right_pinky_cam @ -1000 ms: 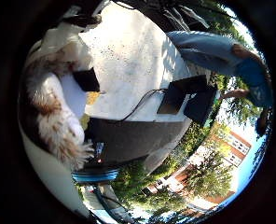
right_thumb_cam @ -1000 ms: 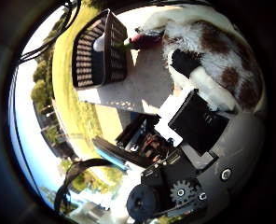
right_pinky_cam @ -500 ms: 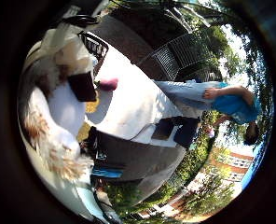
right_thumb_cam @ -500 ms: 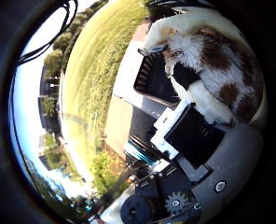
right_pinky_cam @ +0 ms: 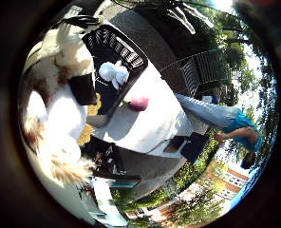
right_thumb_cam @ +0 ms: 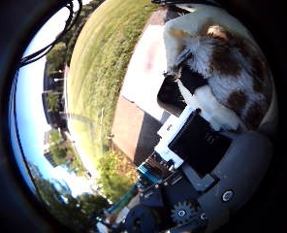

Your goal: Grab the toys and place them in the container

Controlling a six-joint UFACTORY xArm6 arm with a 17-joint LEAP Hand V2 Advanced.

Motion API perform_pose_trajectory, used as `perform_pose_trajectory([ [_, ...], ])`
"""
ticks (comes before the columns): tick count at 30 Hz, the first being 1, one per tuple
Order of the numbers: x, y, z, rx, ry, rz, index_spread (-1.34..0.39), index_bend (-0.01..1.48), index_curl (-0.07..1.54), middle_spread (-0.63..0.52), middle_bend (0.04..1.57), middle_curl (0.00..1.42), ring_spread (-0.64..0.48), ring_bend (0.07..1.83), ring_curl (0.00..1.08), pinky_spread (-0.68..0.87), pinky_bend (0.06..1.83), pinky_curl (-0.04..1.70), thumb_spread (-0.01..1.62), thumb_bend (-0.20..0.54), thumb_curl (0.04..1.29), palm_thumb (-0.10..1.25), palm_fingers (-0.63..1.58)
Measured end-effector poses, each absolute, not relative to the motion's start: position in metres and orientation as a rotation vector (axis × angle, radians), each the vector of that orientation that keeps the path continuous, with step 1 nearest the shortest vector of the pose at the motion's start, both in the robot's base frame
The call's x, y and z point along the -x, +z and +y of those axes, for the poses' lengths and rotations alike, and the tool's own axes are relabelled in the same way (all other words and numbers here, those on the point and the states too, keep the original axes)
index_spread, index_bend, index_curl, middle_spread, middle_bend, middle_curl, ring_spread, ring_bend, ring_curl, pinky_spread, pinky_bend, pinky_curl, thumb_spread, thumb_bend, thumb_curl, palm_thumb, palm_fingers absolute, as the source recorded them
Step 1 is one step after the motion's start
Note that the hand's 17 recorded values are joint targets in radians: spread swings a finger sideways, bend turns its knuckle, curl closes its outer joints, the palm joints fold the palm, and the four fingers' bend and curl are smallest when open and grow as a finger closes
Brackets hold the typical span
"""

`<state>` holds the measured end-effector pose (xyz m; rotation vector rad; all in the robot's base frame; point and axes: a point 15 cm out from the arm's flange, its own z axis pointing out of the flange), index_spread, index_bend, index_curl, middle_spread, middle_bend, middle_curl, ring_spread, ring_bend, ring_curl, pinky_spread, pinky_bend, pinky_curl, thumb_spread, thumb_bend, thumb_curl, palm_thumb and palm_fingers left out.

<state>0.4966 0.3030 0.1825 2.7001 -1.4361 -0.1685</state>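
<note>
A fluffy white and brown plush toy fills the space close to my palm, and my right hand is shut on it, with a black finger pad pressed into its fur. The same toy also shows in the thumb side view. A black slatted basket stands on a white table beneath. A small white toy lies inside the basket. A pink toy rests on the table just beside the basket's rim.
Dark flat objects sit near the table's edge. A dark metal fence stands beyond the table. A grass lawn and a brown paved patch surround the table.
The palm has swung with the plush toy held in it. The basket now shows in the little finger side view with the white toy inside, and it has left the thumb side view.
</note>
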Motion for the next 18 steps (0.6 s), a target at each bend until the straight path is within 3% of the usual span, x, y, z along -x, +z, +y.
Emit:
perform_pose_trajectory([
  [2,-0.494,0.157,0.306,-2.676,-0.192,-1.418,-1.02,0.75,0.98,-0.25,1.26,1.15,-0.05,1.63,0.77,0.15,1.68,0.79,1.10,-0.029,0.80,0.89,0.60],
  [4,-0.491,0.136,0.311,-2.665,-0.204,-1.401,-0.95,0.72,1.00,-0.22,1.15,1.06,0.01,1.47,0.70,0.19,1.59,0.75,1.11,-0.030,0.76,0.88,0.50],
  [7,-0.491,0.118,0.308,-2.653,-0.217,-1.384,-0.80,0.62,0.97,-0.18,0.86,0.93,0.09,1.31,0.65,0.25,1.46,0.74,1.12,-0.026,0.72,0.87,0.05],
  [10,-0.491,0.107,0.294,-2.633,-0.246,-1.355,-0.70,0.51,0.87,-0.10,0.58,0.76,0.16,1.07,0.53,0.31,1.30,0.64,1.11,-0.030,0.70,0.87,-0.22],
  [12,-0.491,0.105,0.287,-2.661,-0.267,-1.290,-0.63,0.39,0.78,-0.04,0.38,0.65,0.20,0.88,0.44,0.36,1.23,0.58,1.09,-0.032,0.68,0.87,-0.28],
  [18,-0.508,0.150,0.256,-2.776,-0.340,-1.239,-0.57,0.12,0.59,0.05,0.16,0.50,0.26,0.67,0.34,0.41,1.11,0.49,1.06,-0.029,0.64,0.87,-0.20],
])
